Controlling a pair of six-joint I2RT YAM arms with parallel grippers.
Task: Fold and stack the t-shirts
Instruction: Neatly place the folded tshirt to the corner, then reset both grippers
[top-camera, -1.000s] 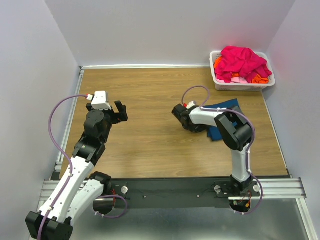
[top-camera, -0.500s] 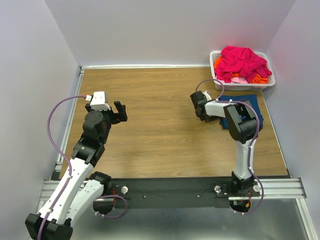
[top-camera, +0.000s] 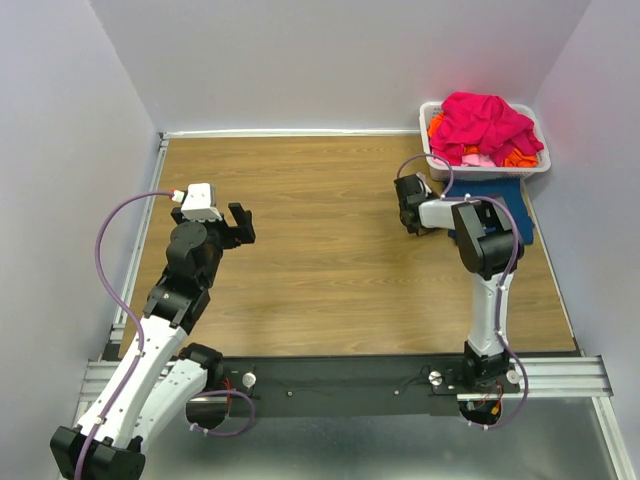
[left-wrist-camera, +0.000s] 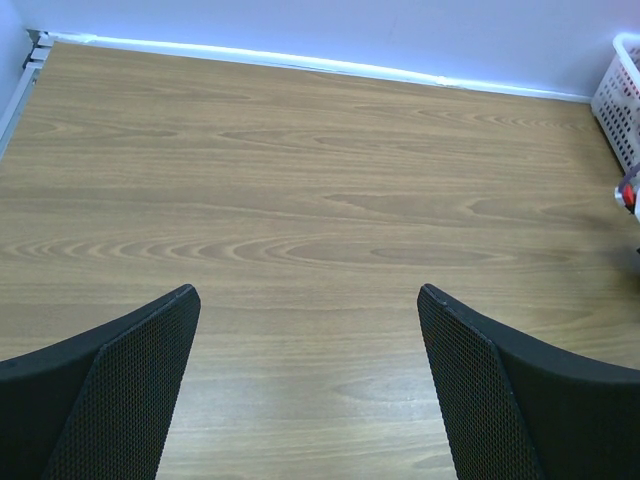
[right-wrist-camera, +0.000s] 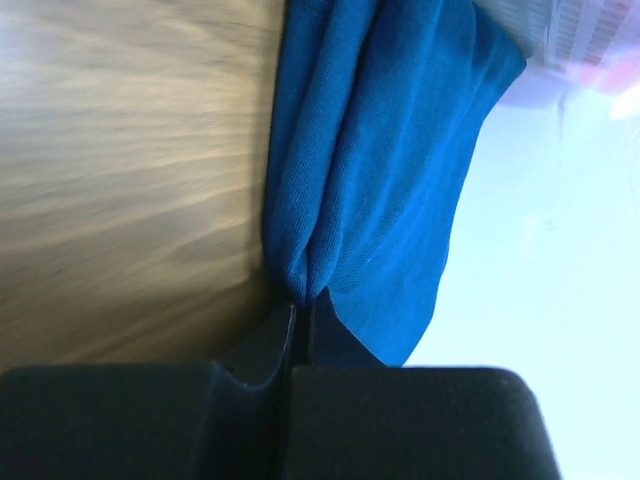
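Observation:
A dark teal-blue t-shirt lies folded at the right of the table, just in front of the basket. My right gripper is at its left edge, largely hidden under its own arm. In the right wrist view the right gripper is shut on a bunched fold of the blue t-shirt. Magenta-pink t-shirts and an orange one are piled in the basket. My left gripper is open and empty over bare wood at the left, its fingers wide apart.
The white plastic basket stands in the back right corner; its edge shows in the left wrist view. Walls close the table at the left, back and right. A metal rail runs along the left edge.
My right gripper has moved right and back with the blue t-shirt, from the table's middle to just in front of the basket. The left arm has not moved.

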